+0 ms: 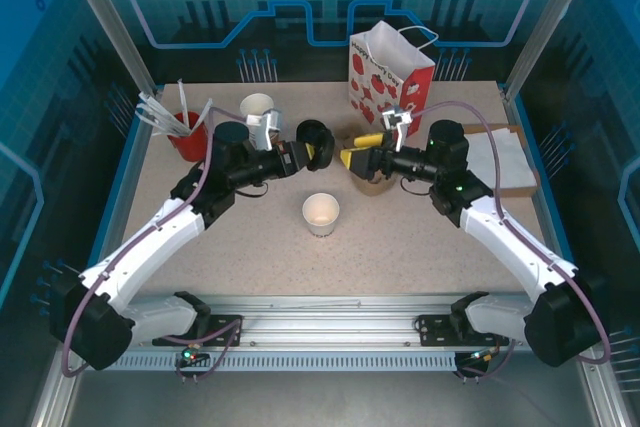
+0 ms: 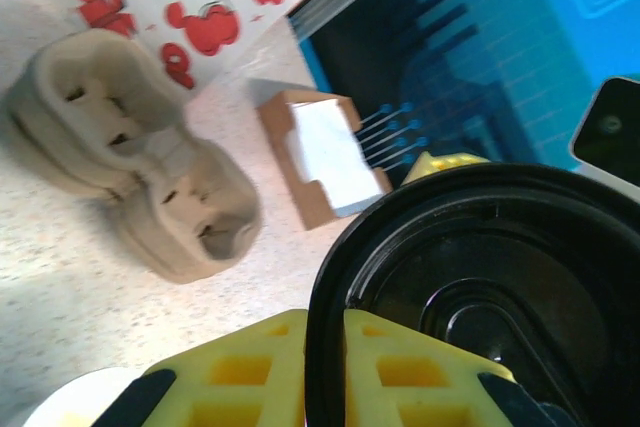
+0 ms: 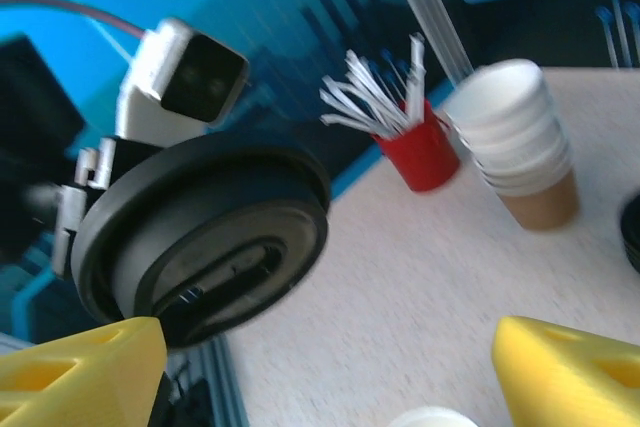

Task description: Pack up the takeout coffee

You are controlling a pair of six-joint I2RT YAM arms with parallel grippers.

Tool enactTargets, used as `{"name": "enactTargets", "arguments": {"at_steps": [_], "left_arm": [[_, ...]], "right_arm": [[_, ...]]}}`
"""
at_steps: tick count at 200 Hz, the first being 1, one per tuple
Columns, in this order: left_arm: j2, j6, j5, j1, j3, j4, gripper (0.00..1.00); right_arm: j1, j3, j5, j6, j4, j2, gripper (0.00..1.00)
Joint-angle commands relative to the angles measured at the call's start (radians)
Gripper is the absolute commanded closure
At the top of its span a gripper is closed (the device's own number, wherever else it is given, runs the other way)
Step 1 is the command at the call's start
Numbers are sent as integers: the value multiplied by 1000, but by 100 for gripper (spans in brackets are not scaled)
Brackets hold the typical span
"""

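Top external view: the left gripper is over the middle of the table, a bit toward the far edge. It pinches a black lid by the rim, so the lid stands on edge, off the surface. In the left wrist view the yellow fingers press this rim from both sides. The right gripper faces it from just beside, its yellow fingers spread wide w/ nothing between them. In the right wrist view the lid's face stands in front of that gap. Only a narrow space separates the two grippers.

The paper cup stands upright and open-topped, approx. at the table centre, on the near side of both grippers and apart from them. There is free surface on all its sides, esp. toward the near edge, where the strip between the two arms is bare.

The far edge is more crowded:
- A strawberry-print bag stands upright, right of the middle, mouth open.
- A stack of white cups stands left of the middle.
- A red cup w/ stirrers stands near the far left corner.

A cardboard cup carrier lies under the right gripper, between bag and cup. Napkins on a brown holder lie by the right edge.
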Motion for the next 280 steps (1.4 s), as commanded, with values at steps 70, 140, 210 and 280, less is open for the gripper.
{"name": "enactTargets", "arguments": {"at_steps": [70,140,210,280], "left_arm": [[-67,-398,143,6,-68,366,84],[-56,-510,169,-5,-98,509,84],[-29,-542,185,-20,-96,561,84],[-21,-545,182,-26,-104,571,84]], "right_arm": [[144,-13,80,219,496,15,3],[196,3,145,208,512,24,0],[222,29,155,196,521,29,1],[237,28,200,132,468,-9,6]]}}
